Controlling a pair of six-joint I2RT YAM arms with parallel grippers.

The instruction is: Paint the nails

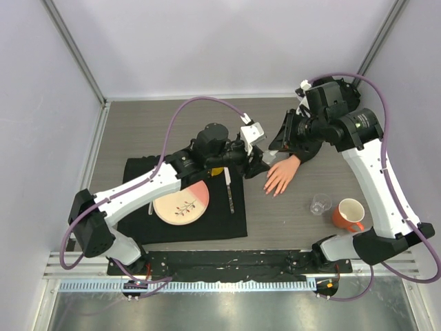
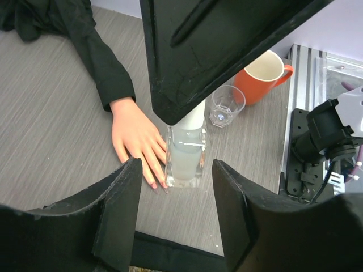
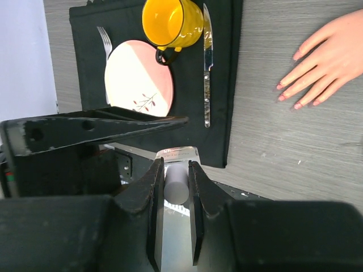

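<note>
The pale mannequin hand (image 1: 281, 174) with a black sleeve lies palm down on the table, and its nails (image 2: 153, 184) look pinkish. It also shows in the right wrist view (image 3: 326, 59). My right gripper (image 3: 176, 187) is shut on the white cap of a small clear bottle (image 2: 185, 158) and holds it in the air, well above the hand. My left gripper (image 2: 176, 226) is open and empty, with its jaws spread on either side of the line to the bottle, a little short of it. In the top view the left gripper (image 1: 255, 164) and the right gripper (image 1: 278, 143) are close together above the hand.
A black mat (image 1: 227, 224) holds a pink-and-cream plate (image 1: 182, 203), a knife (image 1: 228, 189), a fork (image 3: 105, 42) and a yellow mug (image 3: 170, 22). An orange mug (image 1: 349, 214) and a clear glass (image 1: 320, 203) stand to the right of the hand.
</note>
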